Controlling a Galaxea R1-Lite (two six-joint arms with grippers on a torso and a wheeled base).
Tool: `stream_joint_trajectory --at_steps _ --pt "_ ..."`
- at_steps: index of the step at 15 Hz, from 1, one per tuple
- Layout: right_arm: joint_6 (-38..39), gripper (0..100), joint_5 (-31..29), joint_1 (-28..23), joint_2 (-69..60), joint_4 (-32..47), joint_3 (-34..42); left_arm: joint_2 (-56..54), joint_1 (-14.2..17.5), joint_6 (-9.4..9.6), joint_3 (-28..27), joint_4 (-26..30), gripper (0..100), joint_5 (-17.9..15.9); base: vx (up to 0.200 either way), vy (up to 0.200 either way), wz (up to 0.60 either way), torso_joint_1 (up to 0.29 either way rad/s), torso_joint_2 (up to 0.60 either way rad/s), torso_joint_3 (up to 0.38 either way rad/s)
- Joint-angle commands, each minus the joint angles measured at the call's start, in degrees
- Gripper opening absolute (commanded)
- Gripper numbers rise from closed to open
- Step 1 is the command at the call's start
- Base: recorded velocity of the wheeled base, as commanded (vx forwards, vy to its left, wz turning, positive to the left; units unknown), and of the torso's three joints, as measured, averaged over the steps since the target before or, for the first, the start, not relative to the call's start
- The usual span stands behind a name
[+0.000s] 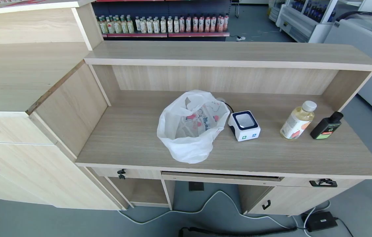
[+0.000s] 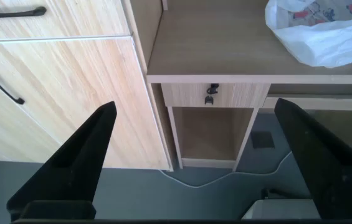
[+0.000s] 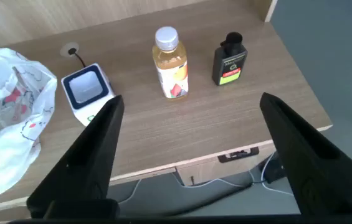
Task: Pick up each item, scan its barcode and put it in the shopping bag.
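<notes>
- Head view: white shopping bag sits mid-frame on the wooden surface, with the scanner just right of it.
- Pale drink bottle and dark bottle stand together at centre right.
- Left wrist view: left claw spread apart, holding nothing, facing the cabinet front.
- Right wrist view: right claw spread apart over the surface.

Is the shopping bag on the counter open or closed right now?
Open. The shopping bag has its mouth spread wide, facing up, so its inside shows in the head view.
</notes>
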Motion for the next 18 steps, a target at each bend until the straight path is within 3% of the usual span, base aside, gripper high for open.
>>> stream_joint_trajectory --at_steps 1,6,12,15,18 --pt "-4.2 100 0.5 -3.3 16.7 -8.2 2.8 0.0 0.0 -0.01 0.0 0.0 100 0.0 0.0 0.0 0.0 0.0 0.0 0.0" --pt "-7.2 100 -0.4 -5.9 28.1 -15.6 4.1 0.0 0.0 -0.01 0.0 0.0 100 0.0 0.0 0.0 0.0 0.0 0.0 0.0" --pt "-6.3 100 7.3 -7.2 49.3 -41.0 3.5 0.0 0.0 -0.01 0.0 0.0 100 0.0 0.0 0.0 0.0 0.0 0.0 0.0" --pt "-6.6 100 11.7 -7.1 55.5 -46.3 -1.1 0.0 0.0 -0.01 0.0 0.0 100 0.0 0.0 0.0 0.0 0.0 0.0 0.0" --pt "-6.4 100 12.4 -5.6 59.2 -45.8 -8.0 0.0 0.0 -0.01 0.0 0.0 100 0.0 0.0 0.0 0.0 0.0 0.0 0.0"
